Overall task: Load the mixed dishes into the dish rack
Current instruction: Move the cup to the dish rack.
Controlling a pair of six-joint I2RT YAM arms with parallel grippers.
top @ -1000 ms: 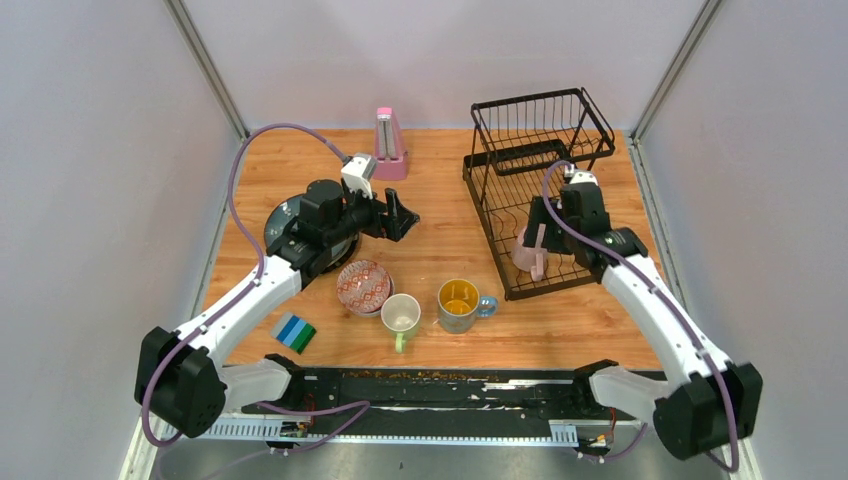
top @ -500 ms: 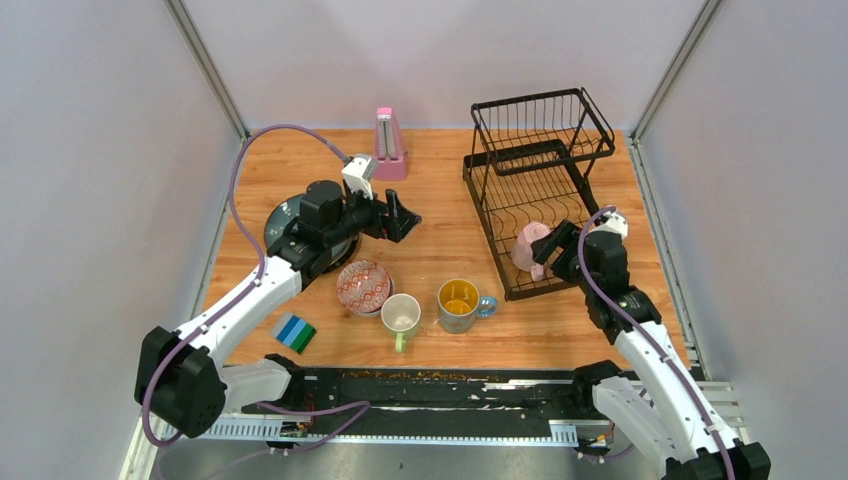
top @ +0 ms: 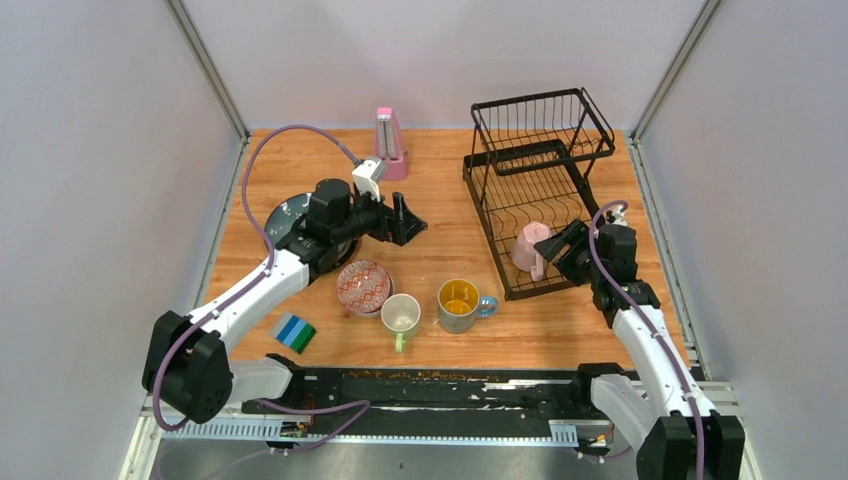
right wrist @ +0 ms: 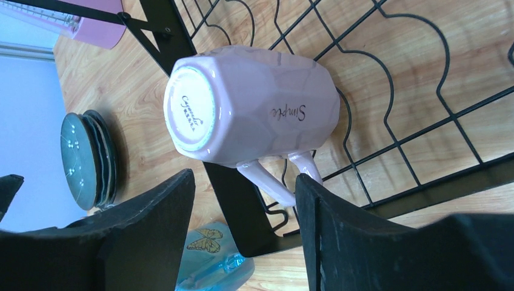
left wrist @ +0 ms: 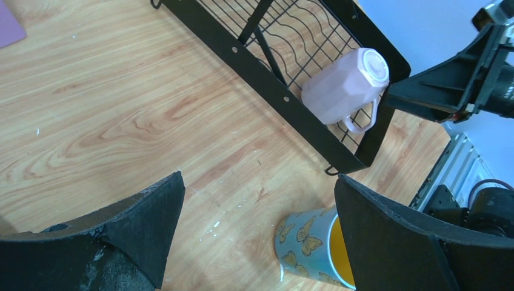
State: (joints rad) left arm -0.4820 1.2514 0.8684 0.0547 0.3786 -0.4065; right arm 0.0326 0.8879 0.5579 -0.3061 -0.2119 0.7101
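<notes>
The black wire dish rack (top: 487,230) stands at the back right. A pink-white mug (top: 528,247) lies upside down in its near end, also shown in the right wrist view (right wrist: 254,112) and the left wrist view (left wrist: 345,82). My right gripper (top: 562,245) is open and empty just right of that mug, its fingers either side of the handle (right wrist: 244,182). My left gripper (top: 408,222) is open and empty above the bare wood (left wrist: 259,182). A red-patterned bowl (top: 363,286), a pale green mug (top: 401,316) and a grey mug with a yellow inside (top: 459,303) stand in front. Blue-grey plates (top: 288,213) lie under my left arm.
A pink metronome (top: 389,145) stands at the back centre. A blue-green striped block (top: 295,333) lies near the front left. The rack's taller basket section (top: 540,120) is at the far end. Grey walls close in on both sides.
My right arm turned and lowered its gripper a little at the rack, and the pink mug stays in the rack. My left gripper shifted slightly right.
</notes>
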